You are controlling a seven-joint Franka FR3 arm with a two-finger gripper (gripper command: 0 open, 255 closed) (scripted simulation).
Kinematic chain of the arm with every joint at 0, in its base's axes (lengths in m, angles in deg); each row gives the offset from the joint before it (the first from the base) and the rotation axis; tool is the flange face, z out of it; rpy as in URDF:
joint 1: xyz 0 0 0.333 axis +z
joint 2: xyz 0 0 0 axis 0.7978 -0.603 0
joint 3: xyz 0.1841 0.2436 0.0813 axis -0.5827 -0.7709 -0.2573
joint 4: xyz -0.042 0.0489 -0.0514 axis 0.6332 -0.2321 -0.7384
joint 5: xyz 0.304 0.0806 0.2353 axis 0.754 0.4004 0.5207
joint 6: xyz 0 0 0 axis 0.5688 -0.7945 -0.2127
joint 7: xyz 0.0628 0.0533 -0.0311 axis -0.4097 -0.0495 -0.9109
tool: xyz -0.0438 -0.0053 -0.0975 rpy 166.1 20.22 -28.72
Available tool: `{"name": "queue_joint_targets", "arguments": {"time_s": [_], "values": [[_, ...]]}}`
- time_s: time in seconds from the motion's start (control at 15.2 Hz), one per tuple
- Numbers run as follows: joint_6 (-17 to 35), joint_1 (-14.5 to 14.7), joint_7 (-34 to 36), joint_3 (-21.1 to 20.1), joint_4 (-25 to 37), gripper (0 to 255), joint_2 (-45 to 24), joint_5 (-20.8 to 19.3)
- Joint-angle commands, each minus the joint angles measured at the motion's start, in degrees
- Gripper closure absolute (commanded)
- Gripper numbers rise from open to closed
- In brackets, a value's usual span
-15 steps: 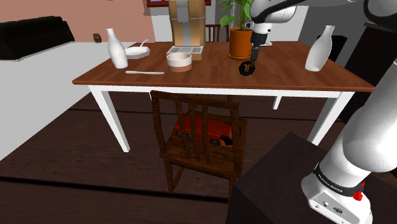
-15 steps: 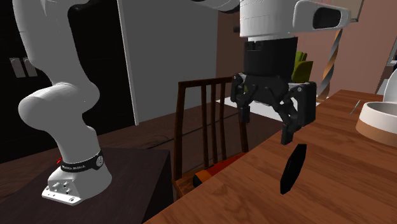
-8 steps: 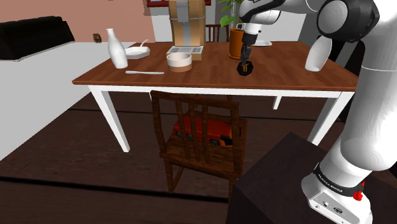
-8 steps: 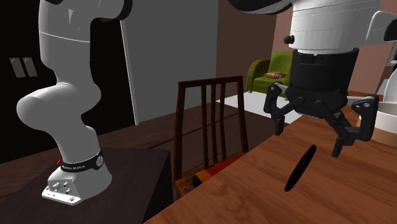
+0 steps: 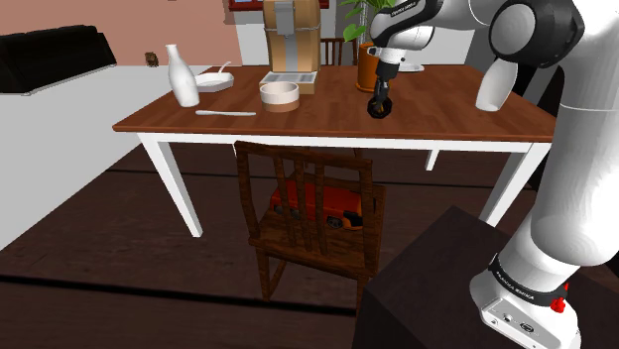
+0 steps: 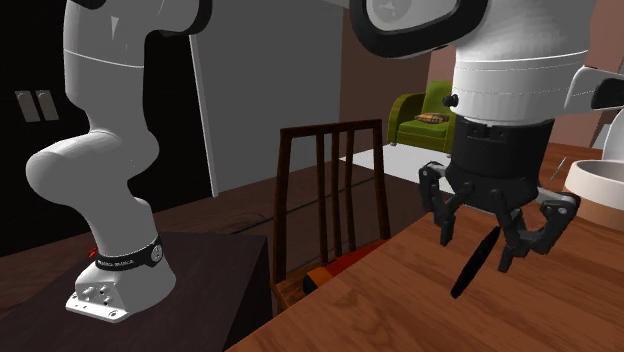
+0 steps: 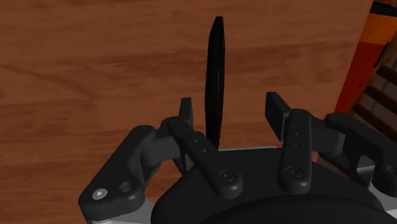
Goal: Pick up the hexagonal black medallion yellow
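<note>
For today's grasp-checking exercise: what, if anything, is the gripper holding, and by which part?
Nothing is held: the black medallion stands on edge between the gripper's open fingers, unclasped.

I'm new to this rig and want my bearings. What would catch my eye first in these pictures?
A thin black medallion stands on its edge on the brown wooden table, between the parted fingers of the all-black end effector, which straddles it without being shut on it. In the shoulder view, an orange pot with a green plant stands just behind them. A dark wooden chair is tucked under the table's near edge.
</note>
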Motion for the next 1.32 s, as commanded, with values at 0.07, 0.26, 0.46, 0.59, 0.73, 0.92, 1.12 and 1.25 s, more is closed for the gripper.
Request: {"name": "queue_joint_targets", "arguments": {"time_s": [0.07, 0.26, 0.46, 0.59, 0.73, 0.92, 1.12, 1.25], "values": [[0.2, 0.0, 0.0, 0.0, -0.2, 255, 0.0, 0.0], [0.2, 0.0, 0.0, 0.0, -0.2, 255, 0.1, 0.0], [0.1, 0.0, 0.0, 0.0, -0.2, 255, 0.0, 0.0], [-0.5, 0.0, 0.2, 0.0, 0.6, 255, 0.0, -0.1], [-1.9, 0.0, 0.5, 0.1, 1.7, 255, 0.3, -0.3], [-4.0, -0.1, 1.0, 0.2, 3.5, 255, 0.7, -0.7], [-6.2, -0.2, 1.4, 0.3, 5.5, 255, 0.9, -1.0], [-7.6, -0.3, 1.7, 0.4, 6.9, 255, 1.0, -1.1]]}}
